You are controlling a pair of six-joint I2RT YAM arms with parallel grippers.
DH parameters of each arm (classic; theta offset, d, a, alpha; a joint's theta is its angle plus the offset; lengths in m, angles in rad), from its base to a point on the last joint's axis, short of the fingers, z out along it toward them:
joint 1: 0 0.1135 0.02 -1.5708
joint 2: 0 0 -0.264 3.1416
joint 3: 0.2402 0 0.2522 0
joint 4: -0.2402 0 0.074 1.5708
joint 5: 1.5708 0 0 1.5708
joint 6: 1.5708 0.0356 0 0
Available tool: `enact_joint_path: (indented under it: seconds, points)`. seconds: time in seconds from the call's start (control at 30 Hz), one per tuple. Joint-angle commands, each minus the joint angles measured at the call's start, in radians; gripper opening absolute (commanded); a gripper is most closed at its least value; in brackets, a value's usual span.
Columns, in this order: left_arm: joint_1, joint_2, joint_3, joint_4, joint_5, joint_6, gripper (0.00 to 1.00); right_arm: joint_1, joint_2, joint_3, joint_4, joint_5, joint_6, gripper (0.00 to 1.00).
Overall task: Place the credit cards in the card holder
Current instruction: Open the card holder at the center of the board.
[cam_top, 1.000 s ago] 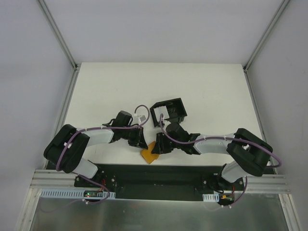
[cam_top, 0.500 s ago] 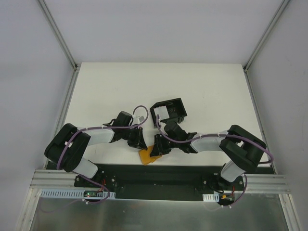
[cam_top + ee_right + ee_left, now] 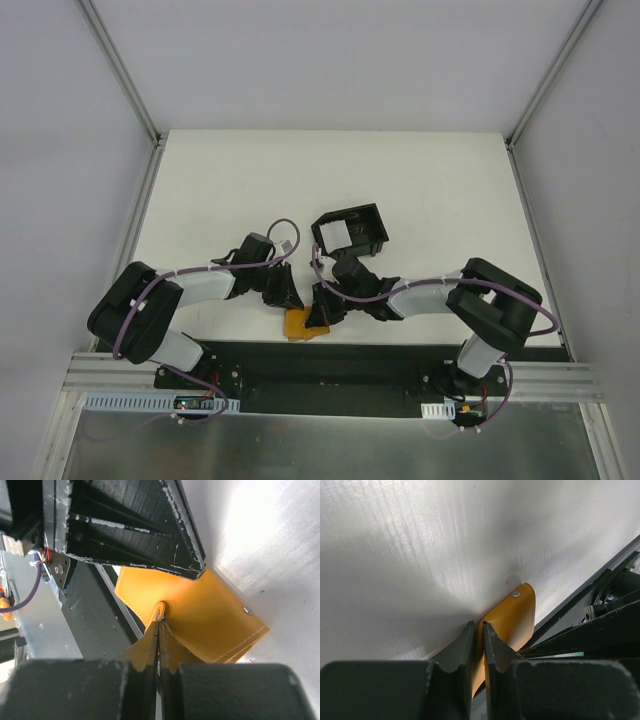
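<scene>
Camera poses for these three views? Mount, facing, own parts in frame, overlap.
Top external: above and behind the bases, looking down on the table; left arm, right arm, card holder, wallet.
Left wrist: on the left wrist, looking along the left end effector, shut on the wallet's edge.
Right wrist: on the right wrist, looking along the right end effector, pinching the wallet.
Shared by both wrists: the wallet's snap stud.

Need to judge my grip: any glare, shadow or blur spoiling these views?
Right wrist: table glares white at right, wallet sharp, right hand soft up close. Left wrist: broad shadow on table around left hand; wallet clear. Top external: evenly lit, wallet partly hidden under the hands.
</scene>
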Motion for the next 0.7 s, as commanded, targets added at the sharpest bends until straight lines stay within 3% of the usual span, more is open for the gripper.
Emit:
enact_joint_path:
  seconds: [0.0, 0.37, 0.67]
  points:
    - [-0.007, 0.005, -0.002, 0.007, -0.180, -0.058, 0.00, 0.047, -0.035, -0.011, 0.105, -0.139, -0.050, 0.01]
    - [-0.007, 0.012, 0.009, -0.044, -0.262, -0.086, 0.00, 0.072, -0.049, -0.004, 0.082, -0.237, -0.077, 0.01]
    - [-0.006, -0.127, -0.065, -0.047, -0.259, -0.079, 0.00, 0.012, -0.154, -0.110, -0.073, -0.059, -0.092, 0.10]
